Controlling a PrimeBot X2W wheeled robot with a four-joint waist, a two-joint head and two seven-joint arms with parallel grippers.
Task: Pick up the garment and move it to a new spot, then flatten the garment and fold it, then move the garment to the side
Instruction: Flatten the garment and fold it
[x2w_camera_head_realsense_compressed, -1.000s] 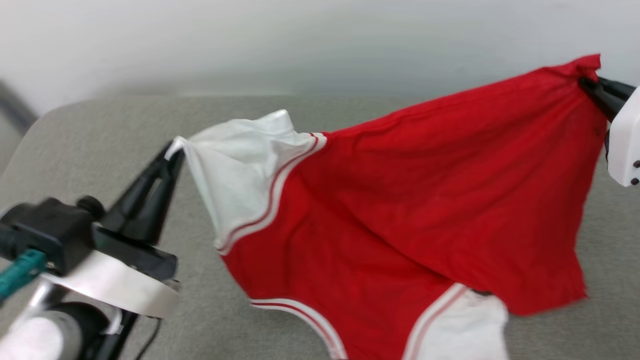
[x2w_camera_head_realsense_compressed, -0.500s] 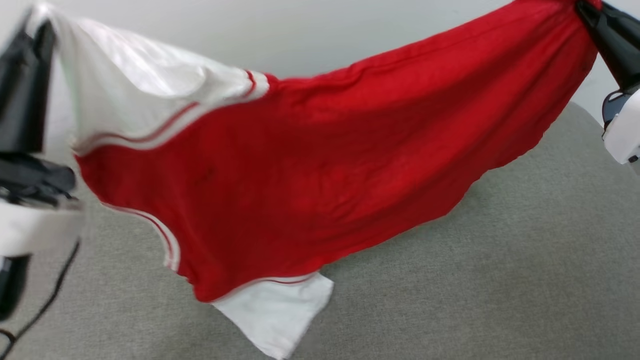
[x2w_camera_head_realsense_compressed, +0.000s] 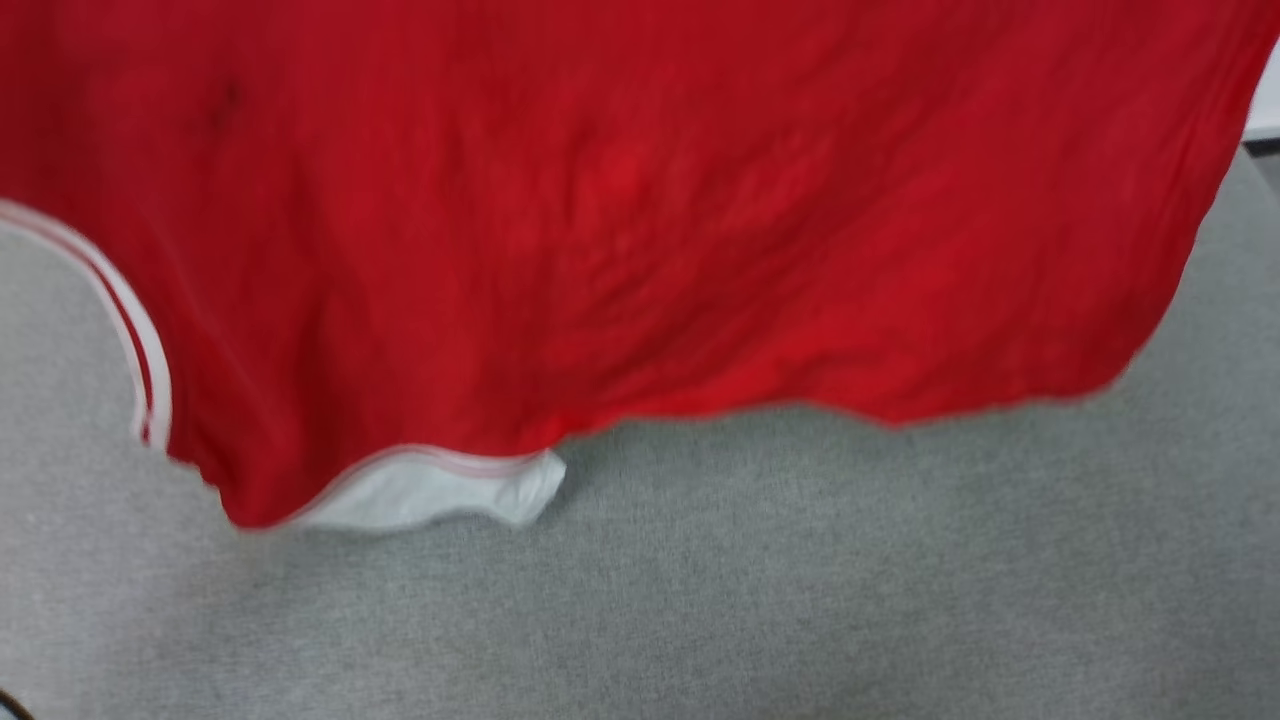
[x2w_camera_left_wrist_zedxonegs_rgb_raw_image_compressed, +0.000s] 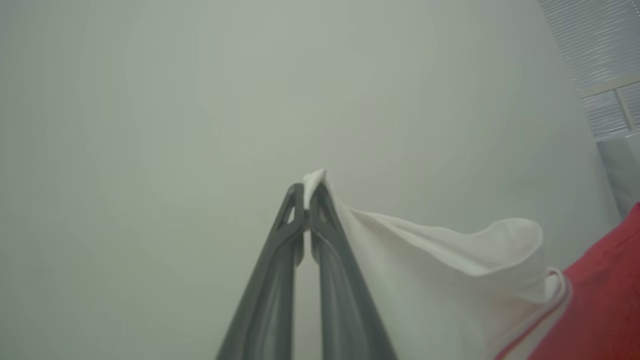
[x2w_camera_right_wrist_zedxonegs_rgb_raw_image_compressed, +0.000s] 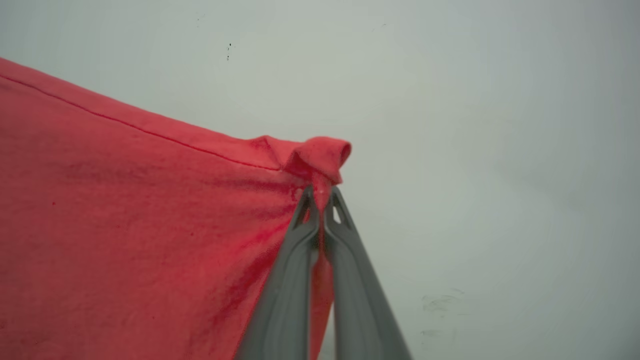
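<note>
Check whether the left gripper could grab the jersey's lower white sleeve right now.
Probably not: the left gripper is shut on the upper sleeve, holding the jersey up; the lower sleeve hangs below.

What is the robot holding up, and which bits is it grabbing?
The red shirt. The left gripper pinches the tip of its white sleeve; the right gripper pinches a bunched red corner by the hem.
</note>
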